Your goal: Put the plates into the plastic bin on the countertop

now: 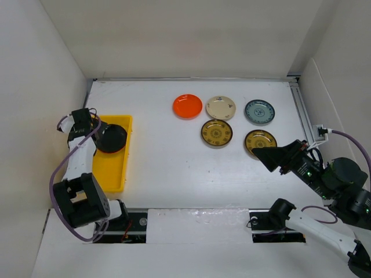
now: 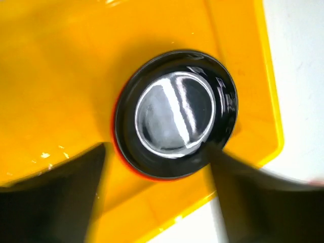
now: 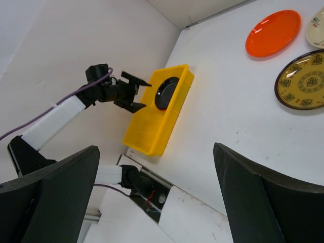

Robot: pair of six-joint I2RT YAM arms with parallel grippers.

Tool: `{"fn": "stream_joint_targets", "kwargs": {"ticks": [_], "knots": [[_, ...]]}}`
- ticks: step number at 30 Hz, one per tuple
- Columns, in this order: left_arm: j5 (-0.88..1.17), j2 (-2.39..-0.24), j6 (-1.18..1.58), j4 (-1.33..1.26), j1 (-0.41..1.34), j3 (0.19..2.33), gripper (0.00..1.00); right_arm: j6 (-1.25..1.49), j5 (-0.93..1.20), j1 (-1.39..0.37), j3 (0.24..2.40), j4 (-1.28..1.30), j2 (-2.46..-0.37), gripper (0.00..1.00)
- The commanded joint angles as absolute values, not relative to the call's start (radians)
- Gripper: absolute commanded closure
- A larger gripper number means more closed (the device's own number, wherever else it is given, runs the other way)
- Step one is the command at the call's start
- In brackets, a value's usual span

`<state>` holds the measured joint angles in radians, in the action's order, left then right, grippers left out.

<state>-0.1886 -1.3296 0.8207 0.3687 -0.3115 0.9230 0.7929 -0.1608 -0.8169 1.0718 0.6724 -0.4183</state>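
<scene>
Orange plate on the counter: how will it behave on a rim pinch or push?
Likely rigid: the orange plate holds a crisp round rim, no sag. Probably slippery to pinch, given its glossy highlights. Pushed, it should slide flat on the countertop rather than tip, being shallow and low; the cream plate sits close beside it.

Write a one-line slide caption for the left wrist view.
Black plate lies in the yellow bin, framed by open jaws.

We are looking down from overhead, the plastic bin [image 1: 113,171] at the view's left. Both wrist cameras are sharing that bin: left closely above, right from well away.
</scene>
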Motion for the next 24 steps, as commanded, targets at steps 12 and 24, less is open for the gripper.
{"fn": "stream_joint_targets", "kwargs": {"ticks": [12, 24], "knots": [[0.070, -1.158, 0.721, 0.143, 0.174, 1.022, 0.00, 0.778, -0.192, -0.818, 1.104, 0.630, -0.436, 0.00], [0.238, -1.707, 0.822, -0.225, 0.548, 1.110, 0.00, 0.818, -0.216, -0.818, 1.114, 0.621, -0.446, 0.00]]}}
